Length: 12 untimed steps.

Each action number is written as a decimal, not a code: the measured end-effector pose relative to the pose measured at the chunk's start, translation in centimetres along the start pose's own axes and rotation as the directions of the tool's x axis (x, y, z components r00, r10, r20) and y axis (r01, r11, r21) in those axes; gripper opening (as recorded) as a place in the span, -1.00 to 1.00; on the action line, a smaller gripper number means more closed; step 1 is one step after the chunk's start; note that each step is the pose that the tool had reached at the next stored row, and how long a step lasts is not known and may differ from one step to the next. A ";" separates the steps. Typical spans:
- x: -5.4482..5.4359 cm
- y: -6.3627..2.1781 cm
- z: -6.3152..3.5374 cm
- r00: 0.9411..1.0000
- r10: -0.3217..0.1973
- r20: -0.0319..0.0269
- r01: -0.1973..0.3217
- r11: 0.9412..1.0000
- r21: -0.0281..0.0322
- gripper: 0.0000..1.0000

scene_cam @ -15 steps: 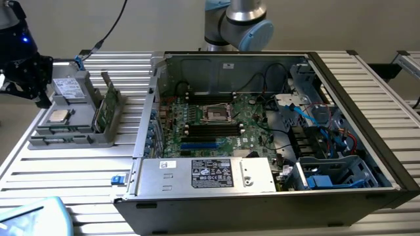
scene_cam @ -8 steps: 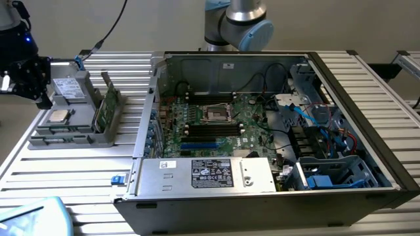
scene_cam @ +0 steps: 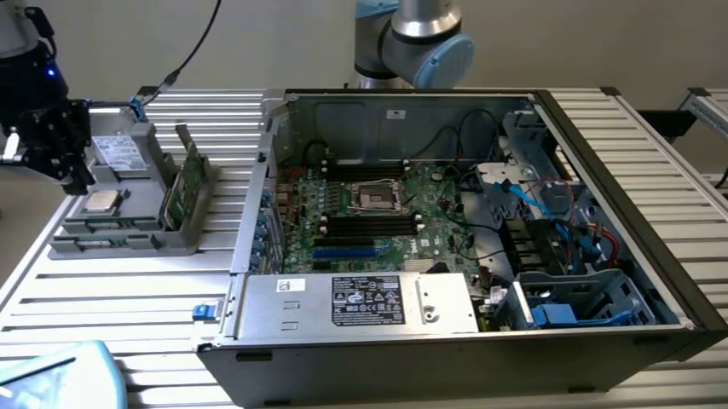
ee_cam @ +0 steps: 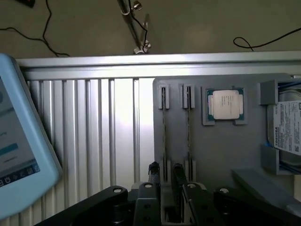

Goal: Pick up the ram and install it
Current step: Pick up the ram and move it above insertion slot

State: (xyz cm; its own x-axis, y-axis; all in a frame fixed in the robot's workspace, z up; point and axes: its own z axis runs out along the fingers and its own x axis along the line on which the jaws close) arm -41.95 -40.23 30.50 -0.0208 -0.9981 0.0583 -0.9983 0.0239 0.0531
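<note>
My tool [scene_cam: 75,175] hangs over the grey tray [scene_cam: 142,141] that stands on the bench [scene_cam: 114,298], at the exterior view's left, well apart from the open computer case [scene_cam: 341,123]. In the wrist view the tool [ee_cam: 165,170] has its two fingers [ee_cam: 154,172] a small way apart, so it is narrowly open and it holds nothing that I can see.

The ram [ee_cam: 164,134] sits on its edge in a slot of the tray [ee_cam: 221,150], so from above I see it only as a thin dark line. Its near end runs into the gap between my fingers. I cannot tell if the fingers touch it. A second stick [ee_cam: 188,134] stands in the next slot, between the ram and the square silver processor chip [ee_cam: 225,104]. Beyond the chip lies a hard drive [ee_cam: 288,127] with a white label.

In the exterior view a wider green card [scene_cam: 186,183] stands upright on the side of the tray that faces the case. Inside the case the motherboard [scene_cam: 444,204] lies flat, with its black slots [scene_cam: 366,225] beside the processor socket. The ram is not yet there. A light blue tablet [ee_cam: 19,141] lies on the bench beside the tray.
</note>
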 end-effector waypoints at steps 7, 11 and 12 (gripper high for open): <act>0.0 0.05 0.34 1.000 0.000 0.000 0.000 1.000 0.000 -0.33; -0.1 0.30 1.07 1.000 -0.003 0.000 0.003 1.000 0.000 -0.33; -0.1 0.36 1.25 1.000 -0.005 0.000 0.005 1.000 0.000 -0.33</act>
State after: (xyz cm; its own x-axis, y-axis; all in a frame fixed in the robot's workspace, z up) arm -42.38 -40.22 29.27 -0.0162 -0.9982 0.0581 -0.9984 0.0193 0.0532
